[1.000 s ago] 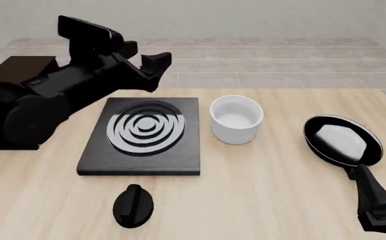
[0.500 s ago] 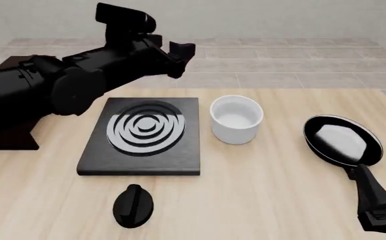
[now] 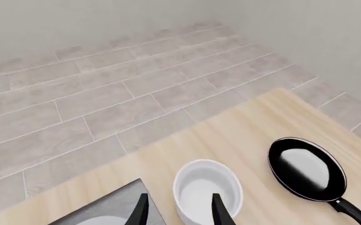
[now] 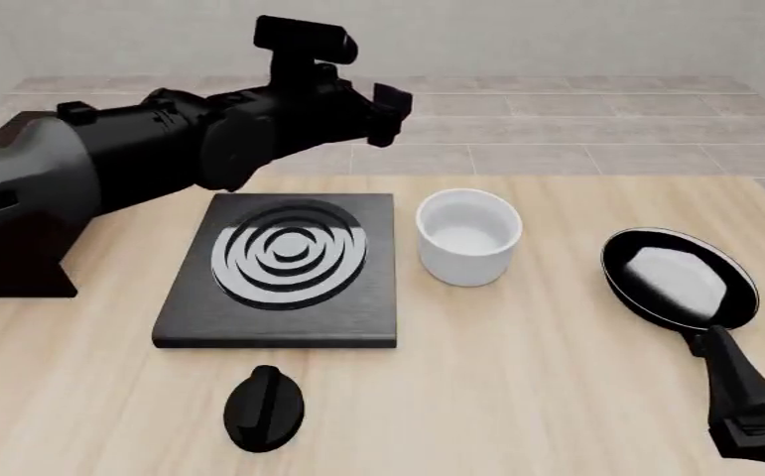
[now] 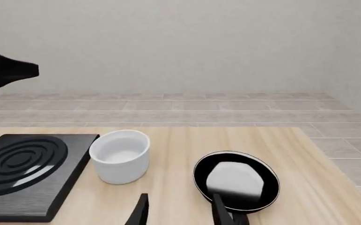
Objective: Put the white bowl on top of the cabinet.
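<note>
As the left arm [image 4: 157,159] has swung rightward above the white bowl [image 4: 468,236], its jaws open, grasping looks next; right jaws open too.

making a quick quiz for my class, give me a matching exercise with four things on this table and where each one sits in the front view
Things:
1. white bowl
2. frying pan
3. stove plate
4. black knob

Places:
A. nearest the camera, in front of the stove plate
B. far right of the table
C. just right of the stove plate
D. between the cabinet and the bowl

Pairs: 1-C, 2-B, 3-D, 4-A
</note>
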